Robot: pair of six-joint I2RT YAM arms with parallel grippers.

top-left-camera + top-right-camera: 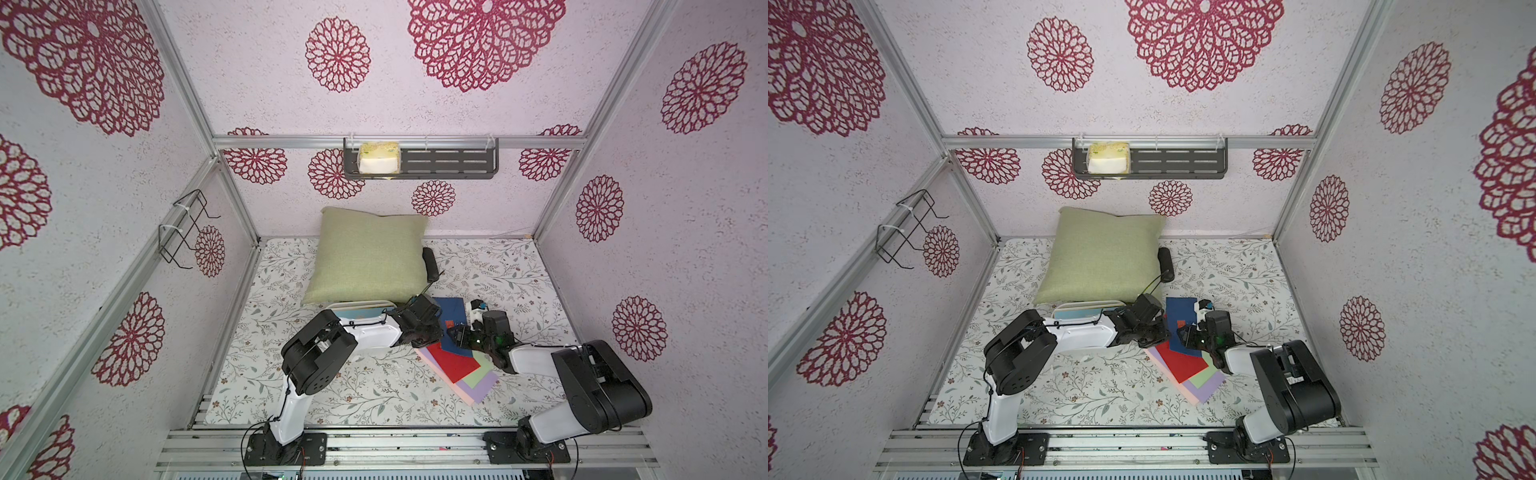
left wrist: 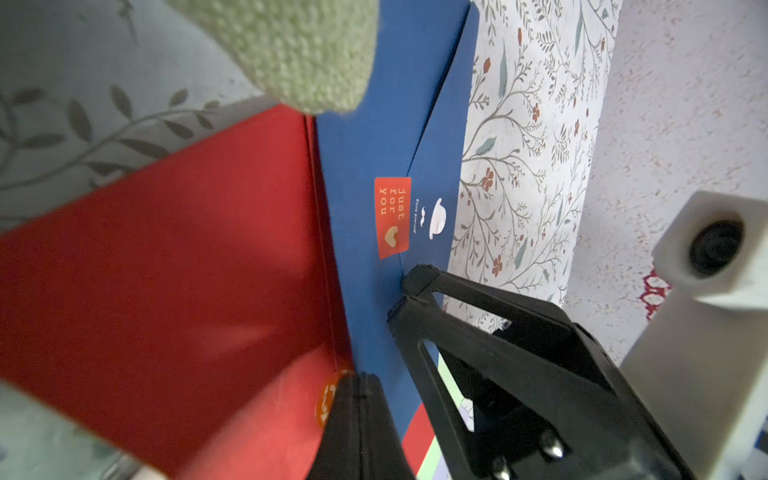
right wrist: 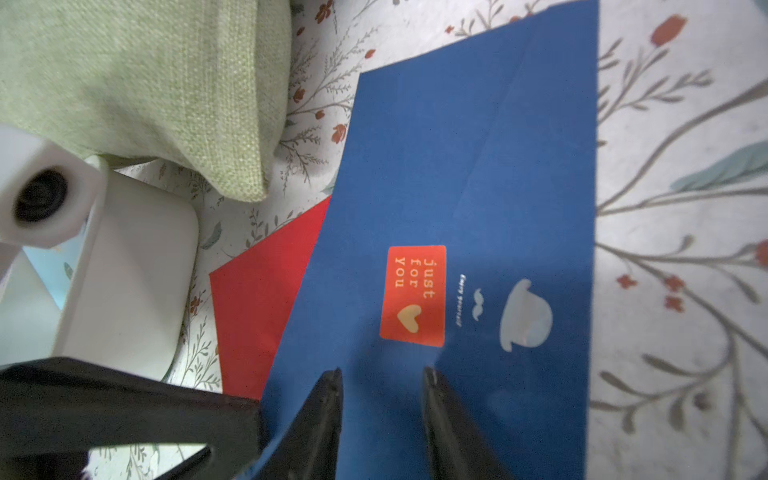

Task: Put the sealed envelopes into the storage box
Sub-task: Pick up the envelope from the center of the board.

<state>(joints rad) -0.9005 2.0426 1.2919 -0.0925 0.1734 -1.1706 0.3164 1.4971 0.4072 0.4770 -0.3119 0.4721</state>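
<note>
Pinching the navy envelope by its edge in my shut left gripper while my half-open right gripper rests on the same envelope, overlapping the red one, right of centre on the desk, I risk dragging both or snagging the pillow overhanging the storage box.

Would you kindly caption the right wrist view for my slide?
Right gripper open over the navy envelope, red envelope beneath.
</note>
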